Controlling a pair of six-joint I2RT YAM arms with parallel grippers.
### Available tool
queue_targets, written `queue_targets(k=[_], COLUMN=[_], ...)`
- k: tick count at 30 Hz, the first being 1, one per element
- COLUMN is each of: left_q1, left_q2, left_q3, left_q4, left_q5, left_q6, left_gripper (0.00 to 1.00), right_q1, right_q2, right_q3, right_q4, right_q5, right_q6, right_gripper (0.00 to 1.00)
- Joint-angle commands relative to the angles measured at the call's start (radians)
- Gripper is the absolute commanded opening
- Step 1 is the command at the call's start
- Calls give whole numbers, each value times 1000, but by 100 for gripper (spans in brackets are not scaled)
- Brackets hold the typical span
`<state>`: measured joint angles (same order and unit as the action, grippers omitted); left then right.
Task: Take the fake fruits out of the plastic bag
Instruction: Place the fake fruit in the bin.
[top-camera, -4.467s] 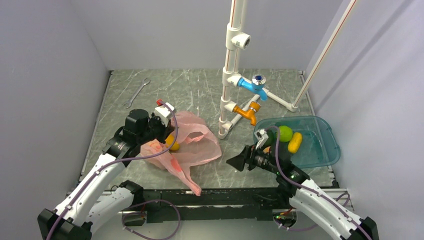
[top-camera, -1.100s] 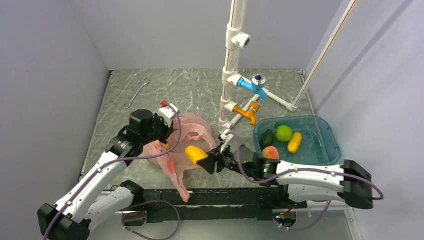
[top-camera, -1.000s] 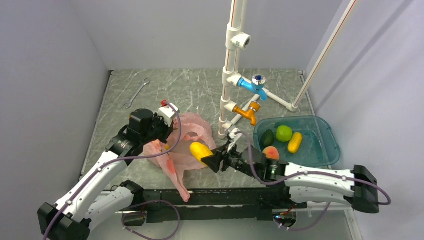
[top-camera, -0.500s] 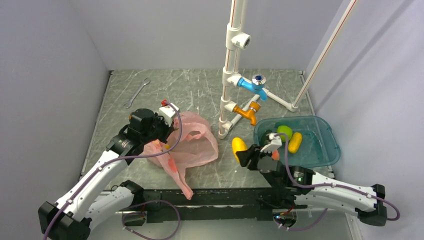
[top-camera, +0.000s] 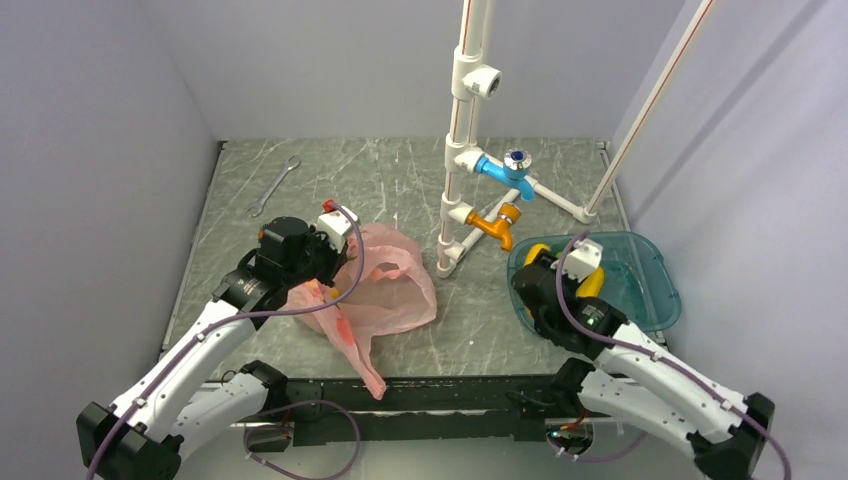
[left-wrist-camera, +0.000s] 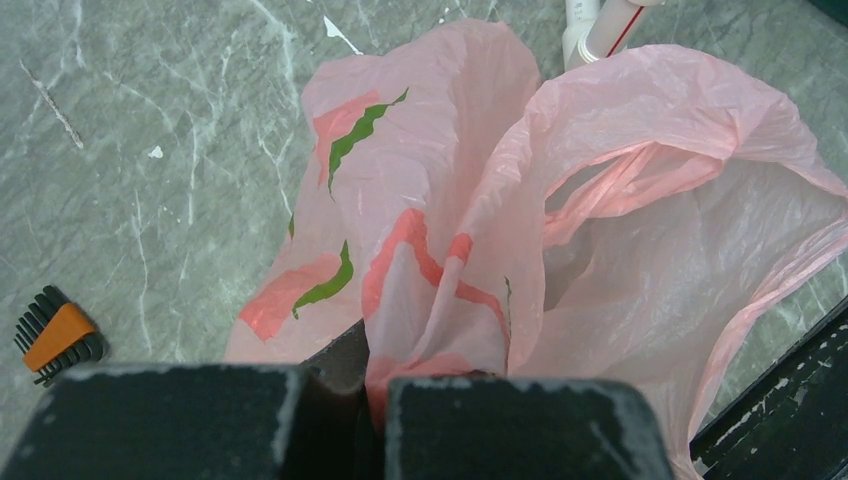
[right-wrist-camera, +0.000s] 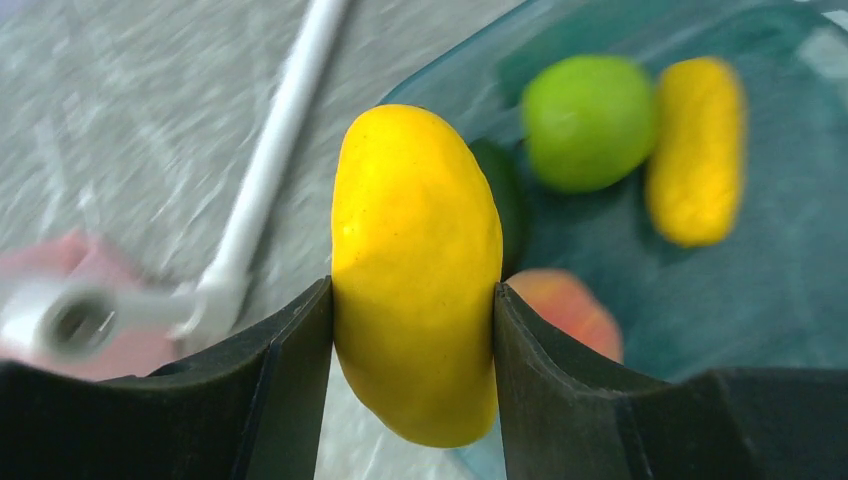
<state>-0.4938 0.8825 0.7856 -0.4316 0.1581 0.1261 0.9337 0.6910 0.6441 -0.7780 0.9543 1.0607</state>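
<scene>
Grey marbled tabletop (top-camera: 400, 180), seen from above and from both wrists. The left arm (top-camera: 190, 350) reaches forward from its base with the elbow bent, and its wrist points down over the left side of the plastic bag (top-camera: 395, 285). The right arm (top-camera: 650, 365) angles up and left from its base, with its wrist over the near-left part of the tub (top-camera: 645, 290). A white pipe stand (top-camera: 462, 150) with a blue and an orange tap rises at the centre rear, between the bag and the tub.

The pink bag lies crumpled on the tabletop left of the stand, its mouth gaping towards the right. The left end effector (left-wrist-camera: 375, 385) is pinched narrowly on a gathered fold of the bag's printed side.

The teal see-through tub sits at the right. It holds a green apple (right-wrist-camera: 588, 120), a yellow mango (right-wrist-camera: 695, 150) lying beside the apple, a peach (right-wrist-camera: 565, 310), and a dark green fruit (right-wrist-camera: 505, 200) mostly hidden.

The right end effector (right-wrist-camera: 415, 320) grips a second mango (right-wrist-camera: 415, 260) across its short width. Its long axis runs outward along the fingers, and it hangs over the tub's far-left rim, out of the bag.

A wrench (top-camera: 273, 186) lies at the rear left. A hex-key set (left-wrist-camera: 55, 335) lies near the bag.
</scene>
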Motion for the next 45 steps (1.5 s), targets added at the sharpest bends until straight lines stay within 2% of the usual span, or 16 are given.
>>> queue_targets(k=[1,5,8,12,17,18,23,25,27,30,37,45], left_q1=[-3,-3,-3,-3,-2,-2,-1,-2,-2,-3,-3,-3], left_q2=[-10,2,9,-27,-15,-16,-36,-32,-30,-31,-13,-25], left_q3=[25,34,46,24,39,40,27,29,30,26,37,39], left_q4=[25,24,7,30,12,12,28,21,18,26,17,18], left_q5=[-16,4,6,-2,2,3,4,-4,-6,1,20,45], left_q6=[-14,-14,-14,-15,-14,-13,-14,-12,-12,-13,-13,-11], left_gripper=[0,0,0,0,0,0,0,0,0,0,0,0], right_q1=[-278,-565,-751,-899,-906,-906,-906,-906,-906,-902,-884,-866], right_q2=[-9,-75,-48,16,53,43,-75,-110,-133,-155,-224,-337], right_q3=[31,-6,-42,-50,-63,-85,-193,-190,-173,-157,-113,-104], right_q4=[108,125,170,117,28,30,109,124,131,151,128,119], right_q5=[-106,-262,-429,-512,-498,-517,-628,-648,-674,-757,-941,-1317], right_q6=[-221,-233,-281,-223,-89,-76,-88,-117,-165,-239,-306,-428], right_gripper=[0,0,0,0,0,4,50,64,73,79,84,90])
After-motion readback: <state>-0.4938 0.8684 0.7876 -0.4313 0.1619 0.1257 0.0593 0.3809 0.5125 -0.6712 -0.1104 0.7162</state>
